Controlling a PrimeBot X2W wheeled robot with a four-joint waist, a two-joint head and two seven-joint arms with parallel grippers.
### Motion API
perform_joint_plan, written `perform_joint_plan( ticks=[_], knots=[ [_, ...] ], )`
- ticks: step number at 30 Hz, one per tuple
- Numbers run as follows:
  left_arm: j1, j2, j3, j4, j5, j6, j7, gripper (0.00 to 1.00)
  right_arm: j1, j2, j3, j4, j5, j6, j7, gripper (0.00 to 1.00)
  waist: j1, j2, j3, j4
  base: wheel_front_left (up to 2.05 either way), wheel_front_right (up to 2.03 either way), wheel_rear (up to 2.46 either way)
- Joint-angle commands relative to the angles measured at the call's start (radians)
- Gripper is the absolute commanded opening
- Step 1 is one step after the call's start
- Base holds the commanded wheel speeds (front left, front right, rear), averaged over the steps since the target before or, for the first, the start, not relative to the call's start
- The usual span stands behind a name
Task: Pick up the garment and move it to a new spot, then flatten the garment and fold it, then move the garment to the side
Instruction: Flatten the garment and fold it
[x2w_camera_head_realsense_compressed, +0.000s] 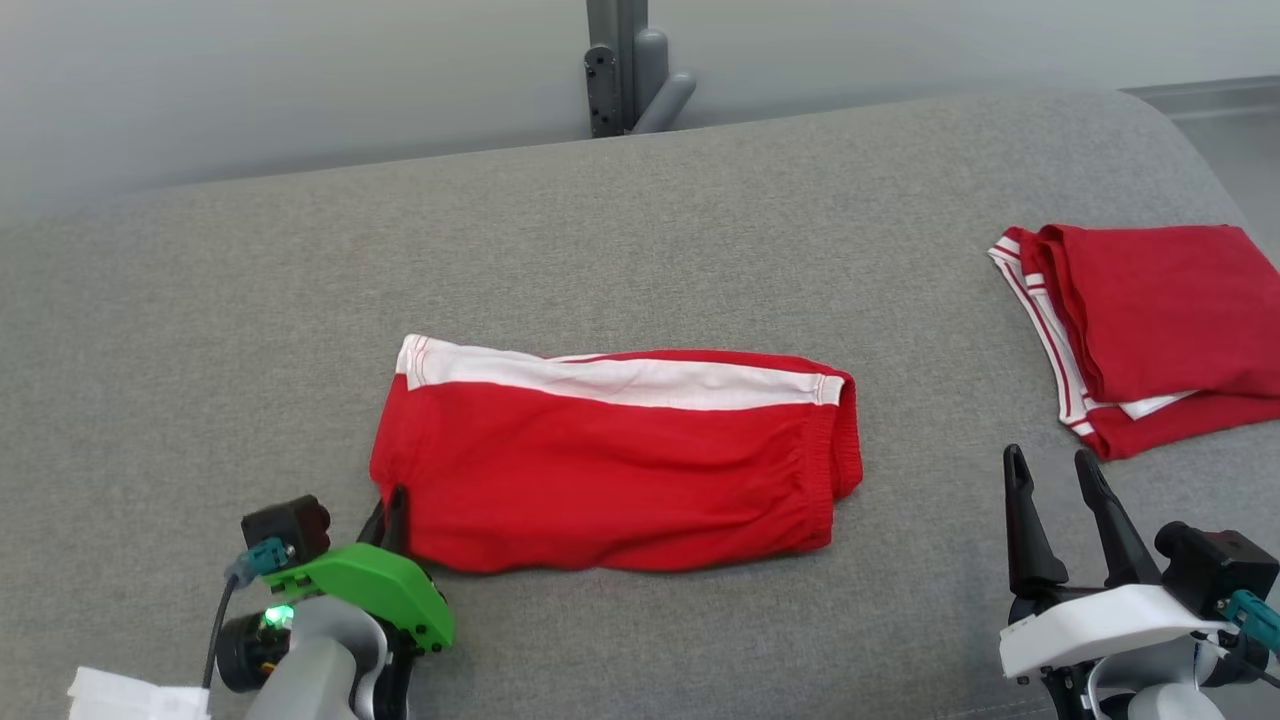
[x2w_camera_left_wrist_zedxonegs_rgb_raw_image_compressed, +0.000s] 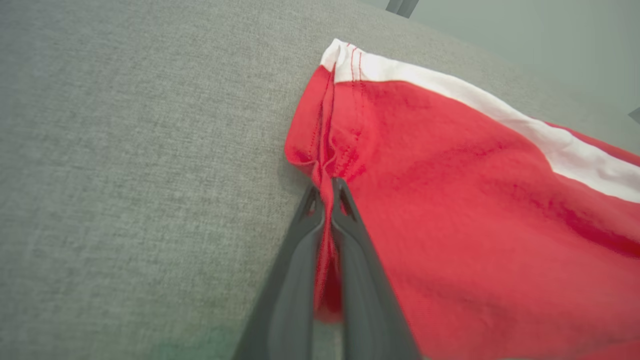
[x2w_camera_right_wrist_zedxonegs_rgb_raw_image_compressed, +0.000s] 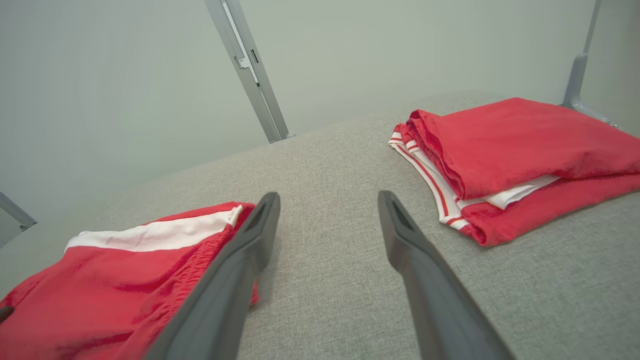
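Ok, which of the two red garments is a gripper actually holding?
The flat shorts in the middle: the left gripper pinches their corner. The folded garment on the right lies untouched.

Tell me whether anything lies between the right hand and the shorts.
Nothing visible does: only bare grey surface separates the open right hand from the shorts. The folded red garment lies on its other side.

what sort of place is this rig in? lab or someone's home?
Probably a lab or test cell, not a home: a grey fabric-covered work surface, a bare pale wall with a metal frame post behind it, and red shorts laid out near a folded red garment.
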Motion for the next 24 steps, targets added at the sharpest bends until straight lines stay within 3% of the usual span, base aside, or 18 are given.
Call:
perform_joint_plan(
  ticks=[1,17,19,20,24],
  knots=[
    [0.037,-0.004,0.003,-0.020,-0.005,0.013,-0.008,0.00,0.016,-0.001,-0.001,-0.005,-0.008,-0.002,0.005,1.00,0.0000,0.0000,-0.032,0.040,0.00,0.00,0.00],
    [0.284,-0.036,-0.004,-0.332,-0.046,0.153,-0.010,0.00,0.033,-0.001,0.008,-0.018,-0.013,-0.002,0.043,1.00,0.0000,0.0000,-0.060,0.083,0.00,0.00,0.00],
    [0.296,-0.031,-0.007,-0.356,-0.038,0.164,-0.012,0.61,0.030,-0.001,0.008,-0.014,-0.011,-0.002,0.047,1.00,0.0000,0.0000,-0.060,0.082,0.00,0.00,0.00],
    [0.300,-0.027,-0.007,-0.366,-0.035,0.167,-0.013,1.00,0.029,-0.001,0.008,-0.013,-0.010,-0.002,0.048,1.00,0.0000,0.0000,-0.060,0.081,0.00,0.00,0.00],
    [0.309,-0.009,-0.012,-0.408,-0.016,0.178,-0.019,1.00,0.026,-0.001,0.004,-0.009,-0.010,-0.002,0.052,1.00,0.0000,0.0000,-0.061,0.083,0.00,0.00,0.00]
  ],
)
